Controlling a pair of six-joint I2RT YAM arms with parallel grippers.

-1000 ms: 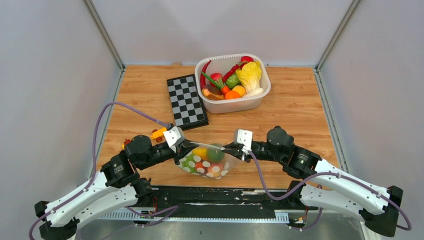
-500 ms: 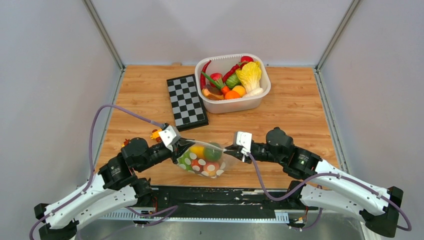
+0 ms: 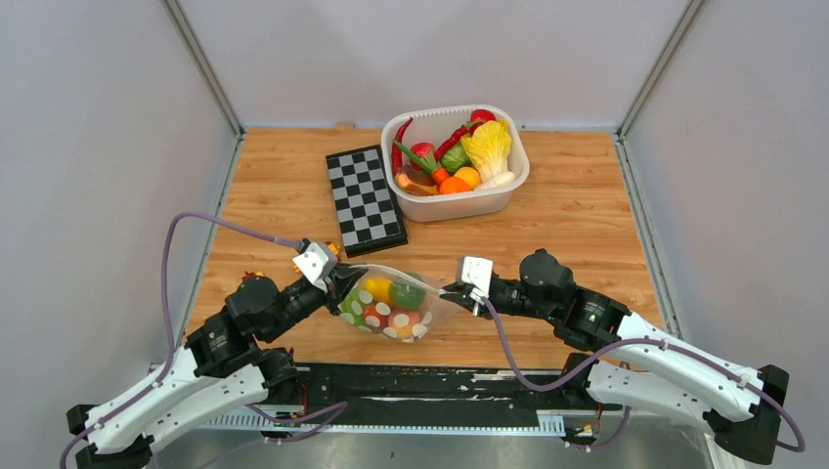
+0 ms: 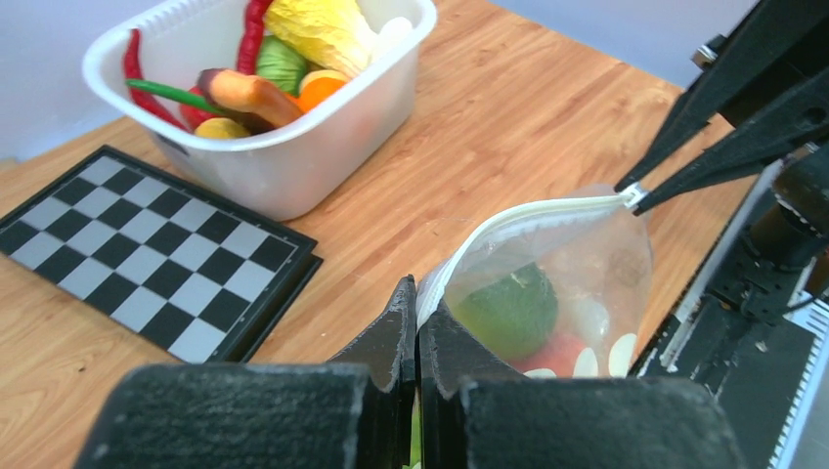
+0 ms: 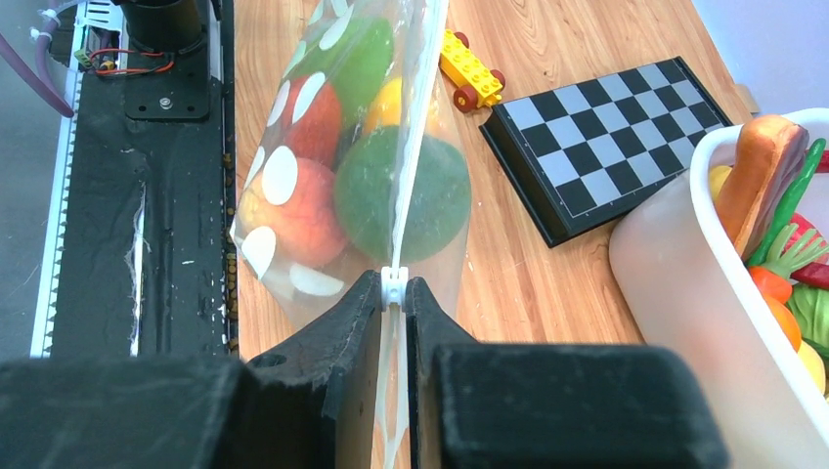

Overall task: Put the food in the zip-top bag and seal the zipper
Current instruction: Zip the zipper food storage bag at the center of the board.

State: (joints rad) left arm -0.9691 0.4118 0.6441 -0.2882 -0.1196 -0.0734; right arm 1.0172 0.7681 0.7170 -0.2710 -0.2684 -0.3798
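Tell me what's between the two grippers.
The zip-top bag, food inside, spans from left gripper to right gripper, each pinching one end of its zipper; the top view shows it.

1. The zip-top bag (image 3: 391, 308) is thin, clear, soft plastic film, shiny where the light catches it and printed with opaque whitish dots.
2. Its zipper (image 4: 528, 213) is a thicker whitish plastic strip, duller than the film.
3. The food (image 4: 249, 93) is moulded plastic, smooth and glossy.
4. The tub (image 4: 323, 147) is milky white rigid plastic, smooth and faintly translucent.
5. The table (image 3: 587, 205) is pale wood with the grain showing and a satin finish.
6. The chessboard (image 3: 365, 198) has a flat matt face.
7. The fingers (image 4: 386, 337) of the left gripper (image 4: 417, 293) are black plastic, grainy and dull; the right gripper (image 5: 393, 288) looks the same.
8. The toy car (image 5: 469, 70) is glossy yellow plastic.
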